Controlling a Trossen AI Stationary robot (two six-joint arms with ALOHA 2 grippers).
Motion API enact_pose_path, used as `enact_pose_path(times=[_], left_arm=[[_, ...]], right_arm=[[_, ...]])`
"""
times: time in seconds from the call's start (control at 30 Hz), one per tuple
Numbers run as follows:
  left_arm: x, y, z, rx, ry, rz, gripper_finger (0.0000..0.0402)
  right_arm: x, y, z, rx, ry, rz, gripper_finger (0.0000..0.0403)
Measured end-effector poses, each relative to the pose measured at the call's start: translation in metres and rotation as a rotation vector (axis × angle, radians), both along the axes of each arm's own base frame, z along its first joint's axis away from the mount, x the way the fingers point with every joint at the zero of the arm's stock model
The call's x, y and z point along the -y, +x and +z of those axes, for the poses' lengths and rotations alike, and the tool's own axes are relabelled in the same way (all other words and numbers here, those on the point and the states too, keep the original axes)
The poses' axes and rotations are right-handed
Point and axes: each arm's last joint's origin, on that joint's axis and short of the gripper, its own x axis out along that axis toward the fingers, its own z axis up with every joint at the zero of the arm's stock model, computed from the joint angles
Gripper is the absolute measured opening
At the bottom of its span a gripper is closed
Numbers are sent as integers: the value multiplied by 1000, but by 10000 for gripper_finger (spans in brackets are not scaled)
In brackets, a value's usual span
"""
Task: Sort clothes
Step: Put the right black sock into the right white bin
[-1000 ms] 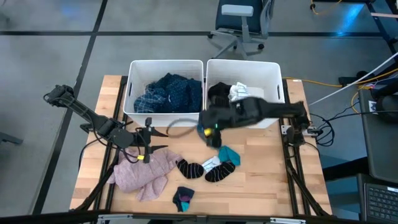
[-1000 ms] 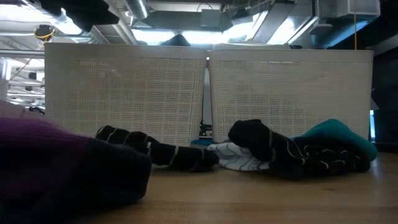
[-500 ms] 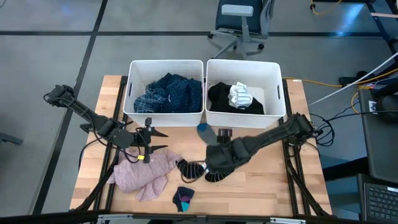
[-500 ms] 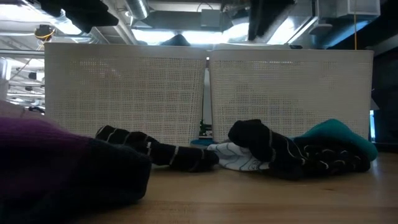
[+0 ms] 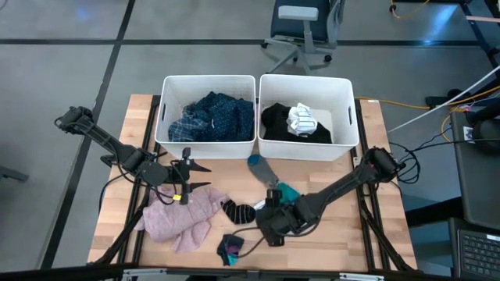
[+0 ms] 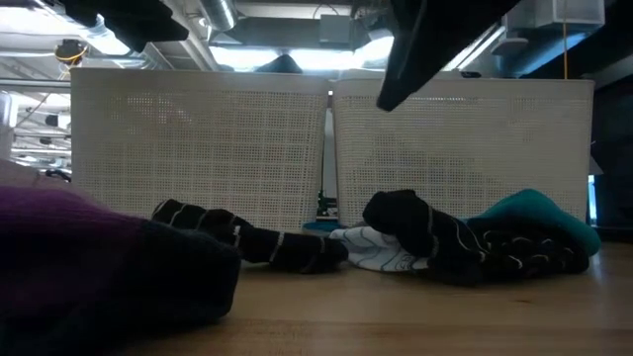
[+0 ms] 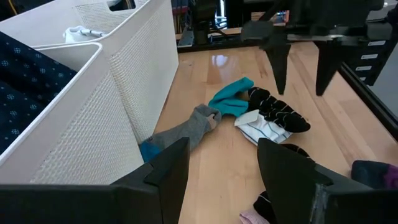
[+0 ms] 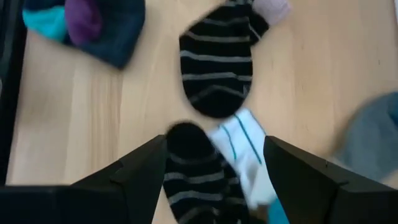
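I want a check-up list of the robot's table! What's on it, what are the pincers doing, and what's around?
Surface: wooden table, bare wood showing near the front.
Job's things: pink fuzzy top, striped black socks, teal sock, grey sock, dark sock on the table; blue clothes in the left bin; black and white pieces in the right bin.
Clutter: nothing seen.
Pincers: left pincer open, above the pink top's edge; right pincer open, over the striped socks.
Cables: yellow and white cables on the floor, right.
Surroundings: office chair behind the bins.
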Motion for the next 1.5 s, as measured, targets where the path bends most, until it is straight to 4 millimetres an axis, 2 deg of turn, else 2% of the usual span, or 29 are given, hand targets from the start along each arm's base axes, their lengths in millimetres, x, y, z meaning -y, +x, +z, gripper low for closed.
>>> enact_pose_path(times=[0.23,0.4,0.57,0.97,1.17,1.5], left_arm=[[0,0,0,1,0,0,180],[0,0,0,0,0,0,180],[0,0,0,0,-1,0,180],[0,0,0,-1,1,0,180],[0,0,0,-1,1,0,180],[0,0,0,-1,0,0,180]], right_arm=[[-1,5,-9,66,81,-70,269],[-3,2,-10,3,152,-34,269],[-6,1,-15,-14,134,-25,269],[-2,-5,-52,-32,140,-23,259],[-1,-7,-61,-18,148,-19,198],[3,-12,-71,-30,95,14,32]])
